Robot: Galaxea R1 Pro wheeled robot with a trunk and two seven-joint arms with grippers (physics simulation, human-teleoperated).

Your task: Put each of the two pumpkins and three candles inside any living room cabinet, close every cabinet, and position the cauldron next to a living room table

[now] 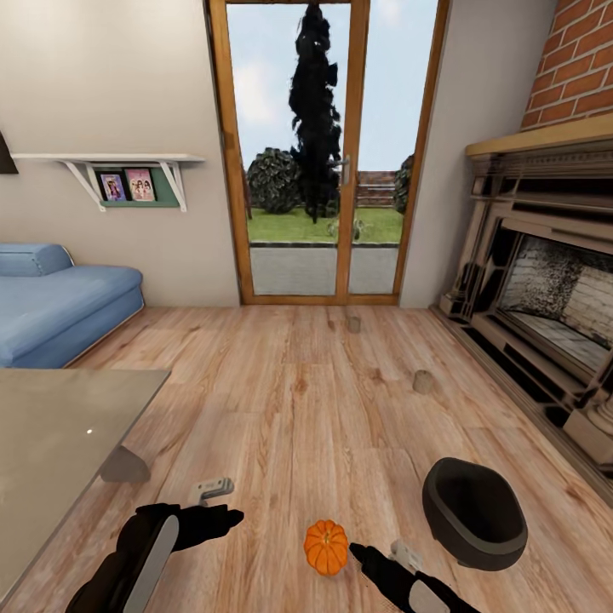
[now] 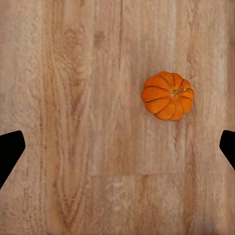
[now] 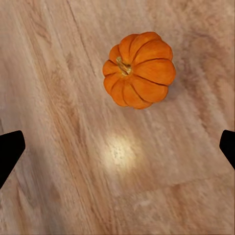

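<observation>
Pumpkin first: we see one small ribbed orange pumpkin (image 1: pixel 326 547) with a short brownish stem sitting on the grained pale wood plank floor (image 1: pixel 298 409), between our two arms. Our left gripper (image 2: pixel 117 147) and right gripper (image 3: pixel 117 149) both hang above it with fingers spread wide, holding nothing. A smooth black round-bodied cauldron (image 1: pixel 473 511) rests just right of the pumpkin. Two stubby beige-grey cylindrical candles (image 1: pixel 423 382) (image 1: pixel 354 324) stand farther off.
</observation>
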